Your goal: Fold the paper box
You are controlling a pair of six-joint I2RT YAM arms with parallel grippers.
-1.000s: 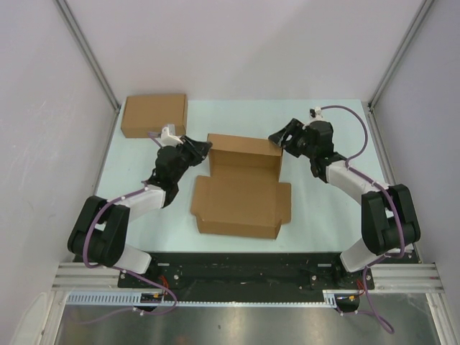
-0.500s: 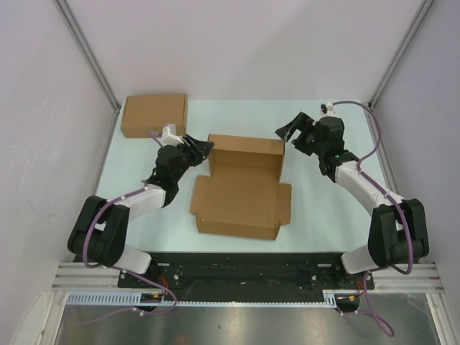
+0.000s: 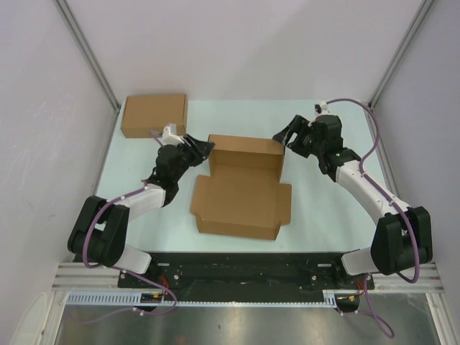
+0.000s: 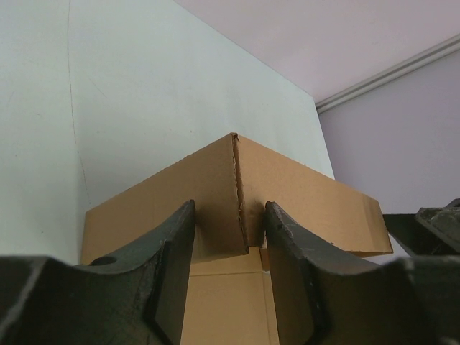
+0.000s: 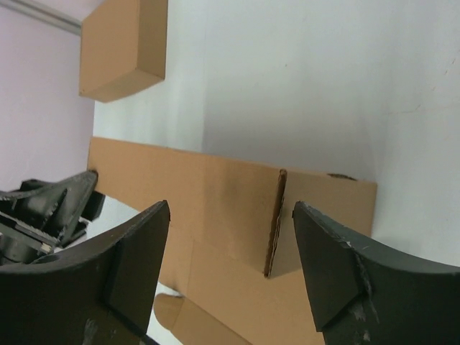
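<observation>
Your left fingers [image 4: 172,273] and right fingers [image 5: 136,251] stand open, a box [image 3: 241,198] corner between each pair; close squarely, keeping walls upright.

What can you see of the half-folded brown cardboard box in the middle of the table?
The half-folded brown cardboard box lies on the pale table. Its far walls stand raised; the near panel with rounded side flaps lies flat. The left end effector straddles the far left corner, the right end effector the far right one, both open; contact is unclear.
</observation>
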